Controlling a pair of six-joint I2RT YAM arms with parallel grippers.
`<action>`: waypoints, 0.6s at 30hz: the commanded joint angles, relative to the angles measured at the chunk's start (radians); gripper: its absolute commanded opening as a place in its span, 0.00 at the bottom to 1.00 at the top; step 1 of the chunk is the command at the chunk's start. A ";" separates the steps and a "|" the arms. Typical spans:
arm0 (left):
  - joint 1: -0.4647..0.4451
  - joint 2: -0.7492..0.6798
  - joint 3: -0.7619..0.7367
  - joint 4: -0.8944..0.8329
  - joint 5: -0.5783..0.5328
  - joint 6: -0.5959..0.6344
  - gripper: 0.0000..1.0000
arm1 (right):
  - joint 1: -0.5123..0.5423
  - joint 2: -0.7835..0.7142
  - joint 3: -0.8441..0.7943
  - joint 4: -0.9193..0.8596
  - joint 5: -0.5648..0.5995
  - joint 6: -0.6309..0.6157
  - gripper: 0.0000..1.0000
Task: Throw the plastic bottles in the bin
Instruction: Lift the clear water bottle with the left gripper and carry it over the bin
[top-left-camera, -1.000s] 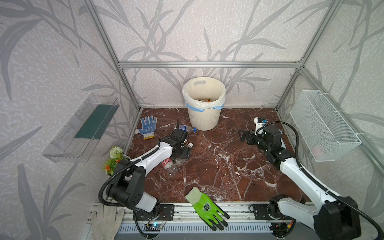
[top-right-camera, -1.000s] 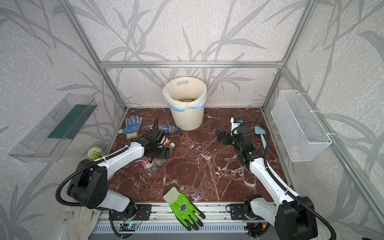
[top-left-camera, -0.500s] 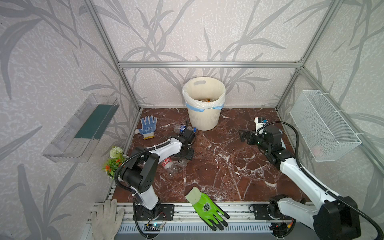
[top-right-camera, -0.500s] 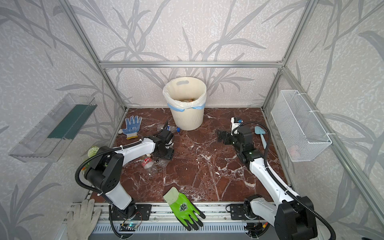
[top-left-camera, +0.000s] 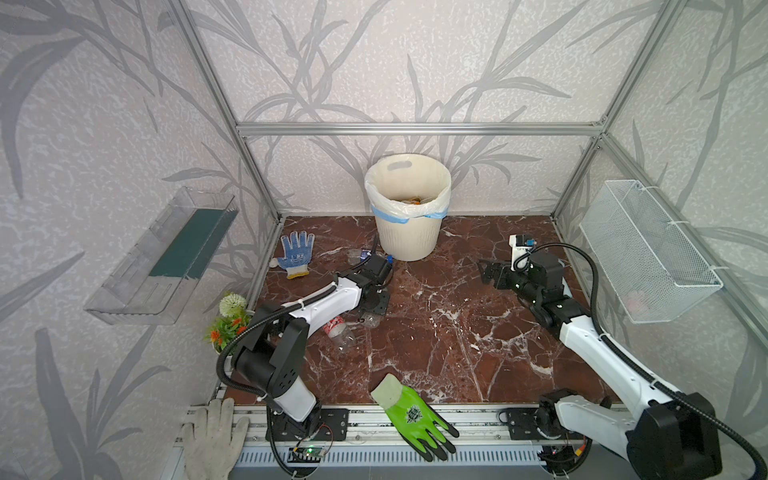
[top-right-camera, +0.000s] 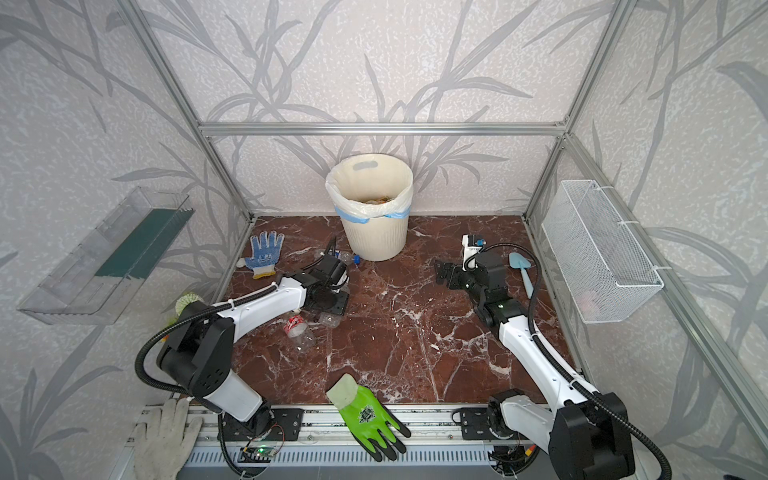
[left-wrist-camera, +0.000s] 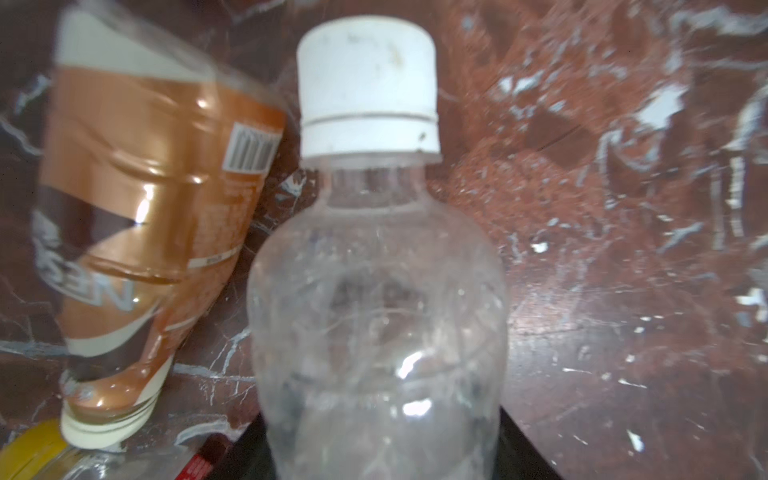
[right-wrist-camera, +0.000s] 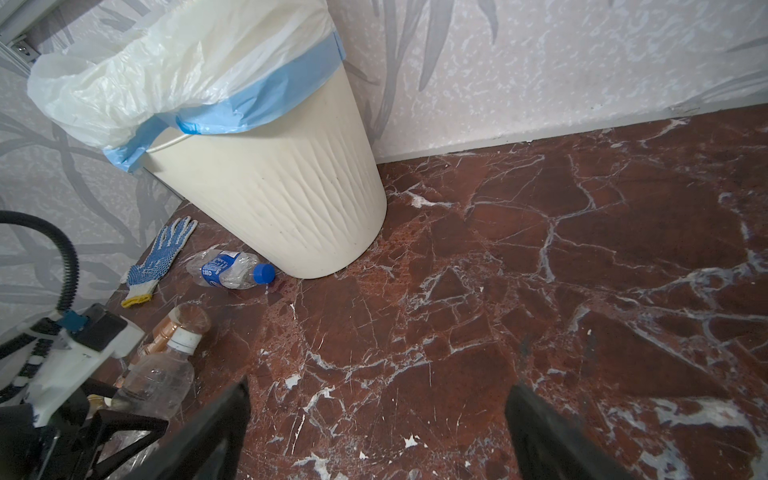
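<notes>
Red-brown marble table: carries all. Cream ribbed round plastic bin, white bag with blue band, upright at back centre, mouth up to take drops. Right end effector: jaws wide apart, empty, over bare table right of bin, clear of other arm. Left end effector: low, left of bin, jaws pressed on sides of clear white-capped plastic bottle, body gripped, cap forward; grip looks fit for lift to bin. Crushed brown-label bottle just beside it; red-label bottle near; blue-capped bottle lying just beside bin base.
</notes>
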 joint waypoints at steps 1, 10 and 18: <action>-0.006 -0.096 0.005 0.044 0.029 0.012 0.59 | -0.004 0.004 0.008 -0.016 0.001 0.008 0.96; -0.006 -0.347 -0.016 0.219 0.022 0.049 0.59 | -0.003 0.019 0.010 -0.022 -0.015 0.023 0.95; -0.006 -0.555 -0.067 0.502 0.011 0.119 0.59 | 0.031 0.059 0.017 -0.067 -0.006 -0.022 0.94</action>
